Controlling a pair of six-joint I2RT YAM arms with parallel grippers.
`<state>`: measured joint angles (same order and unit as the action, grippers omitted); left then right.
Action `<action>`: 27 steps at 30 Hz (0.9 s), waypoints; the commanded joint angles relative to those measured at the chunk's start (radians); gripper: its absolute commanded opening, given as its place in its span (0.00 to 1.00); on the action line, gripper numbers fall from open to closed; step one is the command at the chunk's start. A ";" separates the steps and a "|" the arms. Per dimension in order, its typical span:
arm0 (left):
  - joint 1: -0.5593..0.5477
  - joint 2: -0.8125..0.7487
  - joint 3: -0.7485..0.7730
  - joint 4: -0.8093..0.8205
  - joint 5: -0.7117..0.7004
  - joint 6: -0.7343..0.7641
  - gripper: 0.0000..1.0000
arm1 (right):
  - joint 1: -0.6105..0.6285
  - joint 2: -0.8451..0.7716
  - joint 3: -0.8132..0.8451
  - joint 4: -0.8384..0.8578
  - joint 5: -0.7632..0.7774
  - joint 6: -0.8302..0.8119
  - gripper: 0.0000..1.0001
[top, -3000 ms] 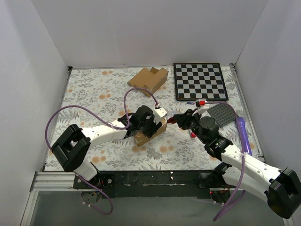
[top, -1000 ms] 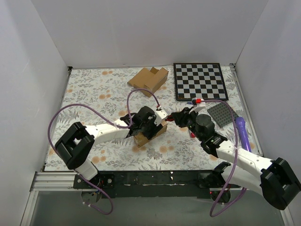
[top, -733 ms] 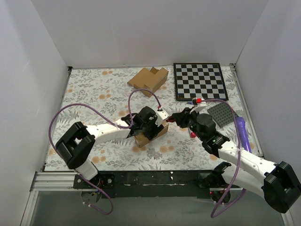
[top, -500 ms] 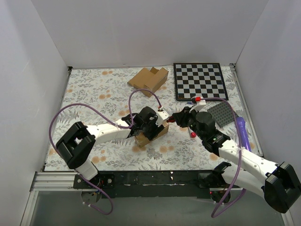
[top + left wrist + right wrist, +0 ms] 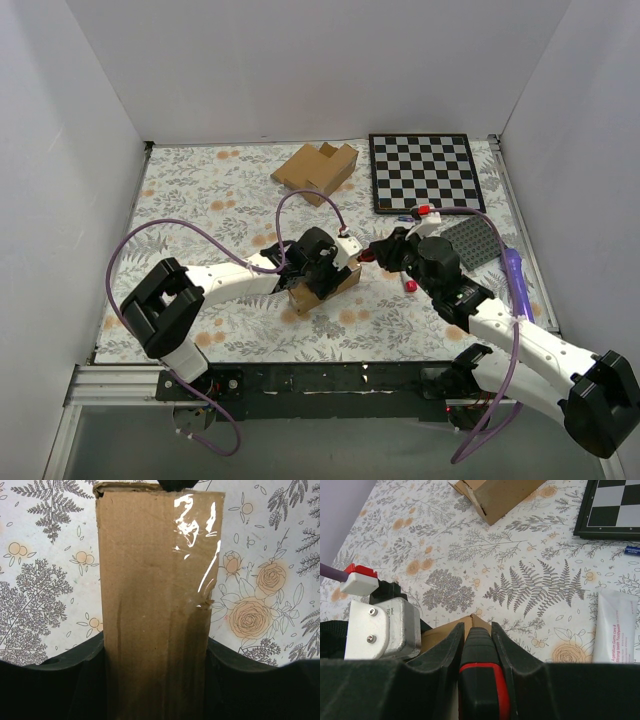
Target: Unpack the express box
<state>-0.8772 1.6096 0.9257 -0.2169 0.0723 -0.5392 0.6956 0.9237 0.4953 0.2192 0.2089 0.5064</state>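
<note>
Overhead, the right gripper point(image 5: 376, 251) is near the express box point(image 5: 322, 287), mid-table. At the left wrist, the box is seen clamped in the left gripper point(image 5: 156, 680), tape glinting. At the right wrist, a black-and-red tool point(image 5: 479, 680) is seen pinched, its tip at the box's corner.

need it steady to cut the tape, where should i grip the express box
Its two long sides, from one short end: the express box is narrow enough for the left fingers to span, leaving the taped top free.

Left arm point(image 5: 232, 279) reaches inward, left fingers point(image 5: 50, 695) clamped; right arm point(image 5: 505, 328), right fingers point(image 5: 445, 650) alike.
</note>
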 commanded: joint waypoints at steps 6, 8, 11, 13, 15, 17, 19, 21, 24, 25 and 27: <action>0.012 0.073 -0.027 -0.099 -0.043 -0.053 0.34 | 0.013 -0.055 0.017 -0.124 -0.068 0.038 0.01; 0.012 0.073 -0.027 -0.099 -0.046 -0.054 0.34 | 0.013 -0.066 0.015 -0.130 -0.065 0.041 0.01; 0.014 0.073 -0.027 -0.098 -0.048 -0.054 0.34 | 0.015 -0.075 0.012 -0.136 -0.062 0.040 0.01; 0.014 0.073 -0.027 -0.098 -0.049 -0.056 0.34 | 0.013 -0.079 0.011 -0.145 -0.062 0.043 0.01; 0.014 0.073 -0.028 -0.098 -0.046 -0.056 0.34 | 0.015 -0.086 0.006 -0.150 -0.060 0.046 0.01; 0.014 0.073 -0.028 -0.098 -0.046 -0.057 0.34 | 0.013 -0.094 0.000 -0.150 -0.060 0.046 0.01; 0.014 0.073 -0.027 -0.098 -0.043 -0.059 0.34 | 0.013 -0.095 -0.006 -0.152 -0.062 0.046 0.01; 0.014 0.073 -0.027 -0.099 -0.043 -0.062 0.34 | 0.015 -0.095 -0.006 -0.159 -0.065 0.049 0.01; 0.014 0.076 -0.027 -0.099 -0.045 -0.064 0.34 | 0.013 -0.105 -0.014 -0.161 -0.066 0.057 0.01; 0.014 0.076 -0.028 -0.098 -0.046 -0.065 0.34 | 0.015 -0.108 -0.018 -0.164 -0.069 0.057 0.01; 0.015 0.076 -0.025 -0.099 -0.049 -0.067 0.34 | 0.013 -0.112 -0.021 -0.165 -0.075 0.060 0.01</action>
<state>-0.8829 1.6157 0.9310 -0.2169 0.0906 -0.5358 0.6952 0.8433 0.4927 0.1276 0.2226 0.5327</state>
